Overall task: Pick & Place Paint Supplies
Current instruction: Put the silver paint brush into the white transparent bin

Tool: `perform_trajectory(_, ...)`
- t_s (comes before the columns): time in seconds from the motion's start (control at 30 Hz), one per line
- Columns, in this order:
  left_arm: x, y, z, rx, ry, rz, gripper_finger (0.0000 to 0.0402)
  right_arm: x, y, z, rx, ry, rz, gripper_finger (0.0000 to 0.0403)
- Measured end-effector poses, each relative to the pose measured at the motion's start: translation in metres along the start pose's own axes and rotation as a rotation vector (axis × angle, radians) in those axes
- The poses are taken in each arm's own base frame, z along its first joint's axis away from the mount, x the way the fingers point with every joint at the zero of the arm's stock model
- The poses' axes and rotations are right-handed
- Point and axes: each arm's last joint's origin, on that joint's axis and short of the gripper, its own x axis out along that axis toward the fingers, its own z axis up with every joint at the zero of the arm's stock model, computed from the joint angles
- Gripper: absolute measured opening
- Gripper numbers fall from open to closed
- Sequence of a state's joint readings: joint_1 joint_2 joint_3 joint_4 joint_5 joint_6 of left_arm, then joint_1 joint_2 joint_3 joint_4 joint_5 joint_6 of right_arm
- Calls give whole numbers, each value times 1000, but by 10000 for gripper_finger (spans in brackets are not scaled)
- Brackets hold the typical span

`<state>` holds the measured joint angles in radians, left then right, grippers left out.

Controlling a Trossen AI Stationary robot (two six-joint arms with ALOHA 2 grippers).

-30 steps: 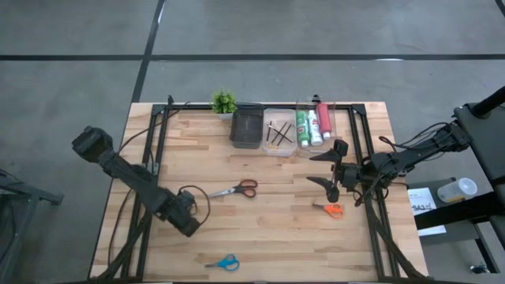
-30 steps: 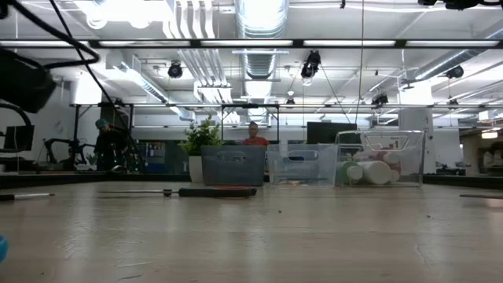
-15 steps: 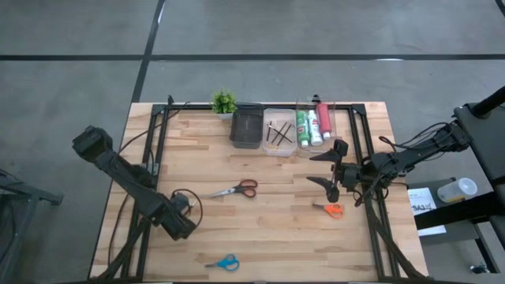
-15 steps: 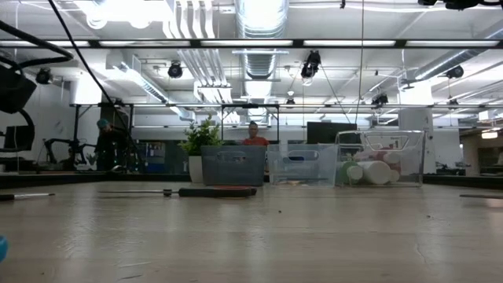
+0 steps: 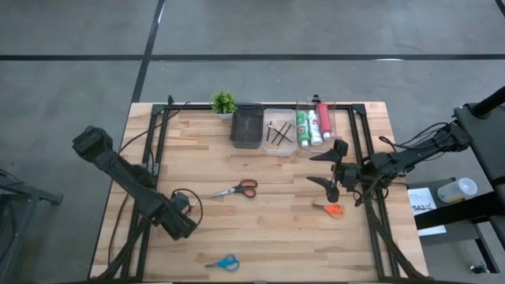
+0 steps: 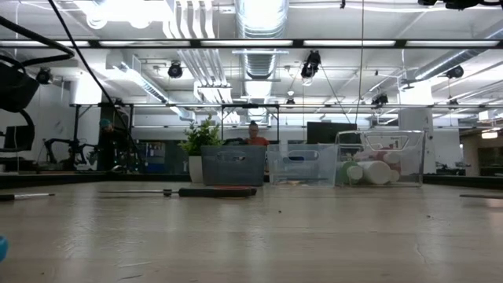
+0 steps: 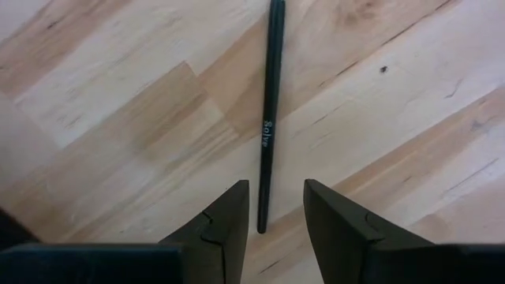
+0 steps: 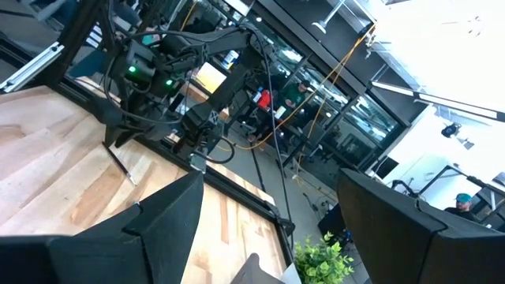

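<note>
My left gripper [image 7: 272, 207] is open, low over the table near its left near part [image 5: 178, 225]. A thin dark brush [image 7: 268, 110] lies flat on the wood, and its near end sits in the gap between my fingers without touching them. My right gripper [image 5: 331, 170] is open and hangs over the table's right side, with nothing between its fingers [image 8: 173, 213]. Orange-handled scissors [image 5: 332, 209] lie just nearside of it. Red-handled scissors [image 5: 237, 189] lie mid-table and blue-handled scissors [image 5: 224, 263] lie by the near edge. Paint tubes [image 5: 313, 125] and brushes [image 5: 278, 134] lie in clear bins.
A dark bin [image 5: 246, 128] and two clear bins stand in a row along the far edge, with a small potted plant [image 5: 224, 101] to their left. Black frame rails [image 5: 158, 150] run along both table sides. Bare wood lies between the scissors.
My left gripper has moved a little toward the table's left and near edge, then held still. In the low view the left arm's dark bulk has drawn back toward the picture's left edge. The right arm and all the objects have stayed put.
</note>
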<state>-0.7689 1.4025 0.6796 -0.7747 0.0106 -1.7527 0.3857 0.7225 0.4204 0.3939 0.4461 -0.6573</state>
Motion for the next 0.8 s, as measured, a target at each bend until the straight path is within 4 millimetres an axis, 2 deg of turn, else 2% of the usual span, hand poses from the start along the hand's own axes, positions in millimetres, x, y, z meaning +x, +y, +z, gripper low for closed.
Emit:
perform_trajectory(0.17,3,-2,0,-3,0,4,132,0,0,0,-1,0,0,288)
perform_trajectory(0.43,19,-5,-2,4,30,78,132,0,0,0,0,0,0,288)
perform_trajectory(0.8,21,-7,-3,0,31,82,132,0,0,0,-2,0,0,288)
